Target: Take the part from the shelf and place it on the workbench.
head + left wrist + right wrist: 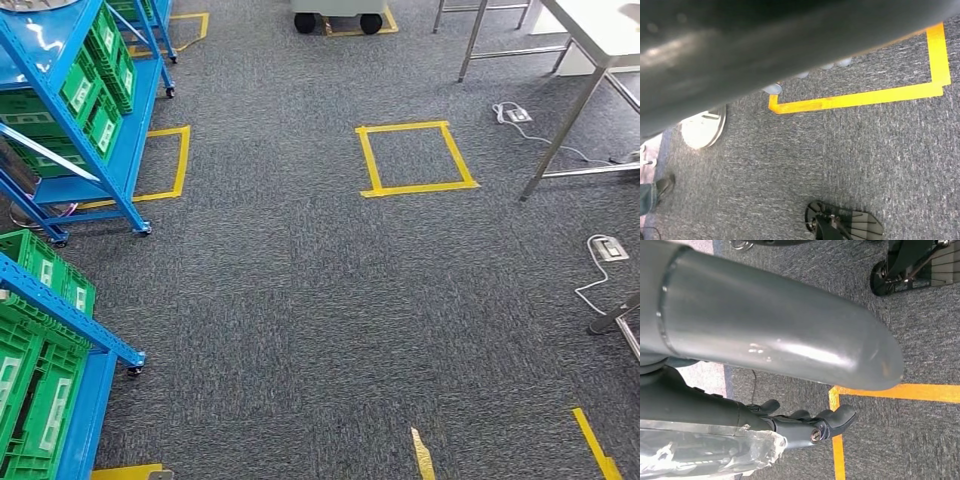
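In the right wrist view my right hand [764,370] shows a thick grey thumb and dark fingers [817,425], with clear plastic [704,455] wrapped on the hand itself, which holds no part. In the left wrist view my left hand [753,45] is a dark blurred bulk over the carpet, and its fingers cannot be made out. The blue shelf [121,150] with green bins [102,85] stands at the left of the head view. The white workbench [596,30] on metal legs is at the far right.
Yellow tape squares [415,158] mark the grey carpet. Floor sockets with white cables [607,250] lie near the workbench legs [562,135]. A wheeled cart base [337,18] stands at the back. A second blue rack with green bins [38,340] is at the near left. A person's shoe [664,185] stands on the carpet.
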Robot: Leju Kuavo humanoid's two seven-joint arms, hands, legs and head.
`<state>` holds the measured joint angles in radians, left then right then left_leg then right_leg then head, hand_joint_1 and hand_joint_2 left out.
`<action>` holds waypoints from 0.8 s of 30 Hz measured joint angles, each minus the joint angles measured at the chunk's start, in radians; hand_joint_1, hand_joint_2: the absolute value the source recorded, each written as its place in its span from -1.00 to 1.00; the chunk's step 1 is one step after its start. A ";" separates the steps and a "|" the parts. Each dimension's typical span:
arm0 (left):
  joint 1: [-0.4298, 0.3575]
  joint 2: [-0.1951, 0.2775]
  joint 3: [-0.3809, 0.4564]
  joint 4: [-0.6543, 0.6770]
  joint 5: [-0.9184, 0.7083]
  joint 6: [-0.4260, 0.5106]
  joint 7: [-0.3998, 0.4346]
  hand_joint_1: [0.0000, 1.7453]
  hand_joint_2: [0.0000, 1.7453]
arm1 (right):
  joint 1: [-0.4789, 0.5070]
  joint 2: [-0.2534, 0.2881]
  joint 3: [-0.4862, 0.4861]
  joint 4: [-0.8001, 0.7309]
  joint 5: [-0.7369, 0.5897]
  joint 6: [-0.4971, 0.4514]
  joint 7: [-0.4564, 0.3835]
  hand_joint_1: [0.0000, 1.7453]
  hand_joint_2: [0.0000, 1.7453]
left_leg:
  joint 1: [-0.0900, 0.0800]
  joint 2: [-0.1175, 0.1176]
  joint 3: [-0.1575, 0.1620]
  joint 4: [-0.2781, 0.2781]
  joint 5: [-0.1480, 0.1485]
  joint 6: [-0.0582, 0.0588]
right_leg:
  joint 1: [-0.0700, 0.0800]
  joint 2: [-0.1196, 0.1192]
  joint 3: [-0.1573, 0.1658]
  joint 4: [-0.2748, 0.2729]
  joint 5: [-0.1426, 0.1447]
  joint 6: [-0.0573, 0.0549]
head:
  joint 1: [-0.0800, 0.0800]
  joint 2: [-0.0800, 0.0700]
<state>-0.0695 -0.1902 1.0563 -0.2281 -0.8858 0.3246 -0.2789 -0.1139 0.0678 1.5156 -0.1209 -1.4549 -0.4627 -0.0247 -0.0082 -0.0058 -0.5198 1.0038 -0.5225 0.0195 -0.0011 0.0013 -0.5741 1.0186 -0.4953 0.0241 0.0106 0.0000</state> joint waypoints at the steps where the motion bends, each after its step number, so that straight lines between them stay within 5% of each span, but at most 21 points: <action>1: 0.000 0.000 0.000 0.000 0.000 0.000 0.000 -1.00 -1.00 | 0.000 0.000 0.000 0.000 0.000 0.000 0.000 -1.00 -1.00 | 0.000 0.000 0.000 0.000 0.000 -0.002 | 0.000 0.000 0.000 0.000 0.000 0.000 | 0.000 0.000; 17: 0.000 0.000 0.000 0.000 0.000 -0.003 -0.004 -1.00 -1.00 | 0.000 0.000 0.000 0.000 0.000 0.000 -0.006 -1.00 -1.00 | -0.004 0.000 0.003 0.001 0.000 -0.003 | -0.005 0.000 0.003 -0.001 0.002 0.001 | 0.000 0.000; 21: -0.001 0.000 0.000 0.000 -0.005 -0.005 -0.008 -1.00 -1.00 | -0.002 0.001 0.000 0.000 -0.001 0.000 -0.007 -1.00 -1.00 | -0.001 0.002 0.023 -0.037 0.012 0.021 | -0.008 -0.002 0.010 -0.018 0.006 0.017 | -0.001 0.000; 24: -0.001 -0.001 0.000 0.000 -0.011 -0.006 -0.010 -1.00 -1.00 | -0.002 0.001 0.000 0.000 -0.001 -0.001 -0.008 -1.00 -1.00 | 0.008 0.004 0.049 -0.069 0.022 0.025 | -0.011 0.000 -0.057 0.112 -0.054 0.027 | 0.004 0.000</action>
<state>-0.0707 -0.1909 1.0560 -0.2281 -0.8972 0.3190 -0.2888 -0.1161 0.0687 1.5156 -0.1209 -1.4563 -0.4635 -0.0326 0.0003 -0.0020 -0.4713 0.9351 -0.5004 0.0441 -0.0125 0.0012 -0.6313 1.1302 -0.5495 0.0516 0.0143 -0.0001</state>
